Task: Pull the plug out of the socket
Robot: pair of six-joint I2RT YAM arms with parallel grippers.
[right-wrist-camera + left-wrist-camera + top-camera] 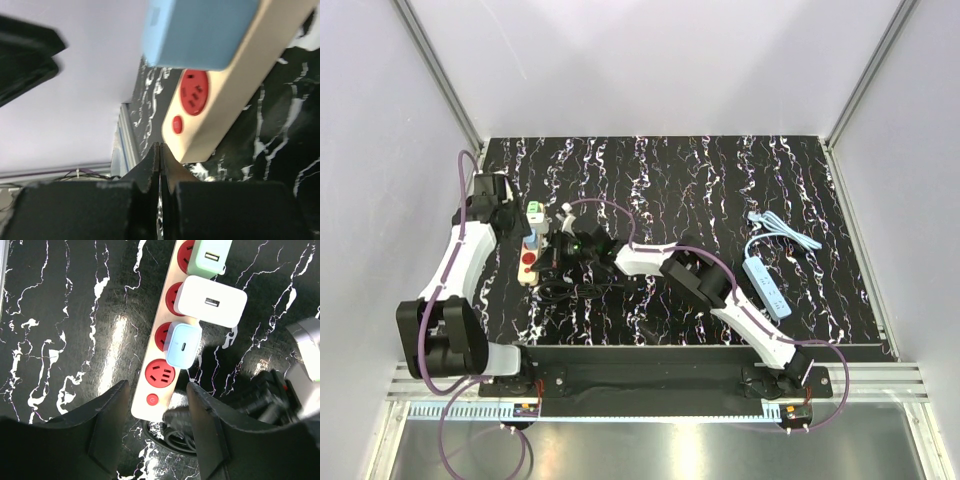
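Observation:
The socket, a narrow beige power strip [148, 390] with red outlets, lies at the left of the table [527, 265]. The plug, a white cube adapter [212, 302], sits in its second outlet, between a green adapter [212, 255] and a light blue one [183, 345]. My left gripper [157, 384] is open and empty, its fingers astride the strip's button end, above it. My right gripper [160, 146] is shut on nothing, its tips just beside the strip's end [225, 100] under the blue adapter [200, 30]. From above it [555, 262] reaches in from the right.
The strip's black cord [175, 437] lies coiled at its near end. A light blue power strip [767, 287] with a blue cord [775, 228] lies at the right. The left wall stands close to the beige strip. The right arm's wrist [270, 395] crowds the strip's right side.

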